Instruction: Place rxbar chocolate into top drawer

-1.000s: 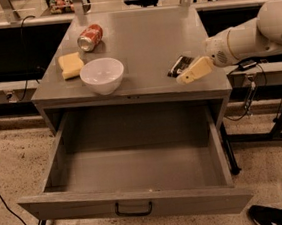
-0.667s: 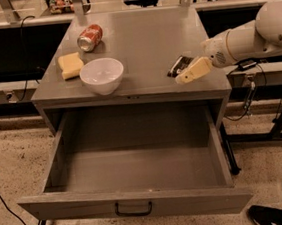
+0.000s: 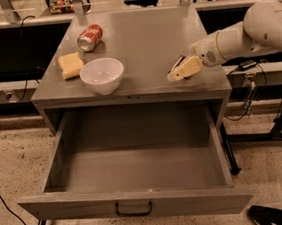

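Note:
The rxbar chocolate (image 3: 177,62) is a small black bar with white lettering, lying on the right side of the grey cabinet top (image 3: 144,44). Only its upper end shows past my gripper. My gripper (image 3: 184,70) reaches in from the right on a white arm (image 3: 243,36) and sits right at the bar, low over the cabinet top near its front right edge. The top drawer (image 3: 135,205) is pulled wide open below, with a small dark handle (image 3: 133,210) on its front panel. Nothing lies inside it.
A white bowl (image 3: 102,75) stands at the front left of the cabinet top. A yellow sponge (image 3: 70,65) and a red soda can (image 3: 90,37) on its side lie behind it. Cables hang at the right, and a dark shoe (image 3: 266,217) is on the floor at bottom right.

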`<state>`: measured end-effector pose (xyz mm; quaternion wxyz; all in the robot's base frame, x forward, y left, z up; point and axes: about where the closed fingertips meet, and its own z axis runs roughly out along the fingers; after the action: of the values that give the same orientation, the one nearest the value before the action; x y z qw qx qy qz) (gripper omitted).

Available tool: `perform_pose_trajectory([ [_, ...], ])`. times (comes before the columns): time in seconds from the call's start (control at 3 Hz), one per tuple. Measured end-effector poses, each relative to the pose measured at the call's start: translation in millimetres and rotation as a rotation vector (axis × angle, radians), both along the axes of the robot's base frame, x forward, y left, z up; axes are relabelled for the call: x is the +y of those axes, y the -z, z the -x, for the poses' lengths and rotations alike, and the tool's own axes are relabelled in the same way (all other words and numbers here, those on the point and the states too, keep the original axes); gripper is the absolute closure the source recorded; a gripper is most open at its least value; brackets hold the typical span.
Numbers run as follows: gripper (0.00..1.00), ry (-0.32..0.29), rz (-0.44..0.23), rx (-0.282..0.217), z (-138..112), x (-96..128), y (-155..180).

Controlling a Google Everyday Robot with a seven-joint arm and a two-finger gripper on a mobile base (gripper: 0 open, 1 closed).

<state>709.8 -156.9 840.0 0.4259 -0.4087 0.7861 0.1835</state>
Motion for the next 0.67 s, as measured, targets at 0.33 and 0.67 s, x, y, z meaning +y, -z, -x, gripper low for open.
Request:
perform_pose_trajectory([
  [0.33, 0.28, 0.002, 0.02, 0.012, -6.1, 4.4, 13.7],
  [0.67, 0.22, 0.007, 0.044, 0.024, -7.9, 4.1, 25.3],
])
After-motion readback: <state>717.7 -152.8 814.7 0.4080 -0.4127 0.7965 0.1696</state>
